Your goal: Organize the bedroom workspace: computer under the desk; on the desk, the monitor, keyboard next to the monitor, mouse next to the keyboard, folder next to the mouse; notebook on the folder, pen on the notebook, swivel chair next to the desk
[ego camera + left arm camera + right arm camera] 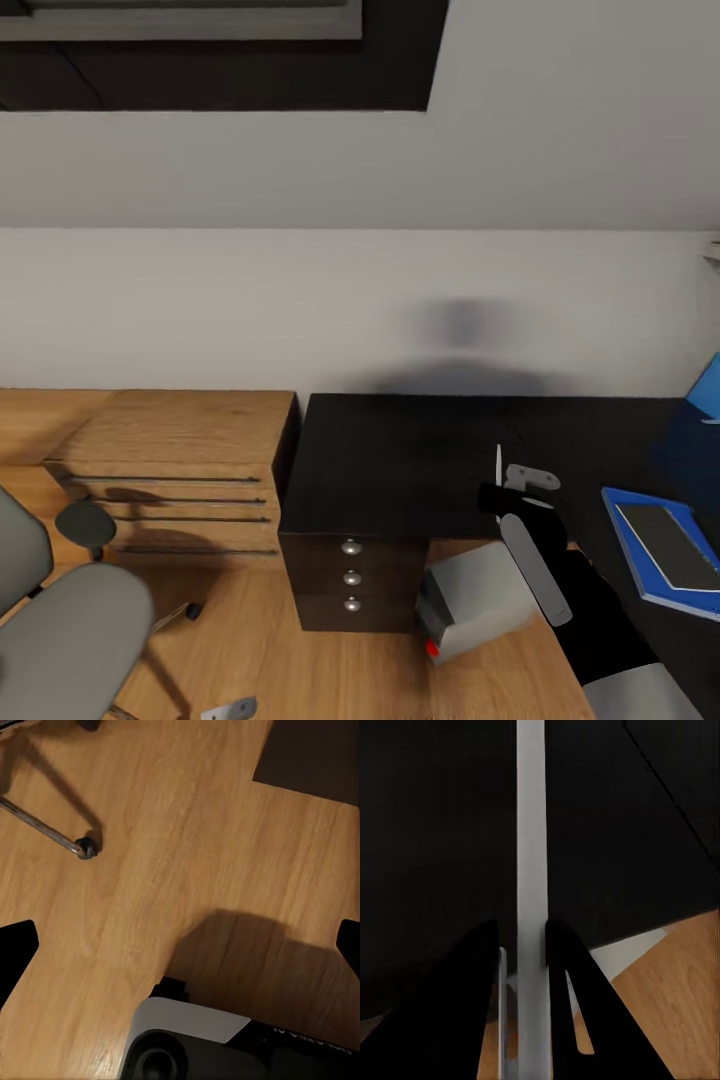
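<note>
Glossy black table [400, 460] top, right pincer [497, 490] over its near middle, clenched on the pen [498, 463] — a thin whitish stick. In the right wrist view the pen [531, 870] runs straight out between the two dark fingers [480, 982], long axis in line with the pincer and pointing away from the robot toward the wall. Pen looks held above the table, not resting on it, though contact is hard to judge.

Target stack sits to the robot's right on the same table: blue folder [665, 555] flat near the front edge, grey notebook [668, 545] already lying on top of it. So the pen must go rightward and a bit toward the robot; the right arm is the one carrying it and clearly the nearer one. Notebook's long axis is skewed relative to the pen, so a slight wrist turn would probably help it lie within the cover.

Computer [470, 600] tower stands on the floor under the table, red button showing. Swivel chair [60, 620] far left, well apart from the table, beside the wooden dresser [170, 470]. Left pincer [180, 945] hangs over bare wood floor — fingers spread, released, holding nothing.
</note>
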`<state>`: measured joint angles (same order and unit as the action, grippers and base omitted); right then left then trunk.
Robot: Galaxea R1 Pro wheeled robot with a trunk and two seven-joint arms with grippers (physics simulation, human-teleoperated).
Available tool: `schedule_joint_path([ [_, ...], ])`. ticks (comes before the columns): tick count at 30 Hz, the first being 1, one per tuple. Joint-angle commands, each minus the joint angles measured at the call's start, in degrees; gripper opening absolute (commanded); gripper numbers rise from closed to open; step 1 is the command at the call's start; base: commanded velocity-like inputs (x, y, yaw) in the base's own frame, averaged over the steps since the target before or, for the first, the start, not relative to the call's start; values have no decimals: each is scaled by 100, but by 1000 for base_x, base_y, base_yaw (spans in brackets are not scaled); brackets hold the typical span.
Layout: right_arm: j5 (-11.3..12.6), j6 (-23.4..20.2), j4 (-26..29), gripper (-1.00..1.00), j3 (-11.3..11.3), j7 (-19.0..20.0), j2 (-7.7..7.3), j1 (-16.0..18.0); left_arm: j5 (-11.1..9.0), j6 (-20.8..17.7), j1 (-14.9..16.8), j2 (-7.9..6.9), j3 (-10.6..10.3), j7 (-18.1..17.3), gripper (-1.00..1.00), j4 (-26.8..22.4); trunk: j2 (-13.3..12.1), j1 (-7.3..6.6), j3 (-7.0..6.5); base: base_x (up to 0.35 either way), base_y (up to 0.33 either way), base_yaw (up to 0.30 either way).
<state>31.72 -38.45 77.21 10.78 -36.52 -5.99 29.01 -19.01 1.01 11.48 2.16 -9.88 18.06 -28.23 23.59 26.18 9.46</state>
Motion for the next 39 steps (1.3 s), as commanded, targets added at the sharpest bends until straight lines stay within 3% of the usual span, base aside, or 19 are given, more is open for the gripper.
schedule_joint_path([
  [1, 59, -5, 5, -100, 17, -57, -6, 8, -59, 15, 4, -6, -46, 48, 100, 16, 12, 3, 12, 0, 0, -268],
  [39, 52, 41, -165, -100, 33, -50, 9, 8, -51, 159, 4, 4, -40, 49, 100, 186, 12, 3, 12, 0, 0, -261],
])
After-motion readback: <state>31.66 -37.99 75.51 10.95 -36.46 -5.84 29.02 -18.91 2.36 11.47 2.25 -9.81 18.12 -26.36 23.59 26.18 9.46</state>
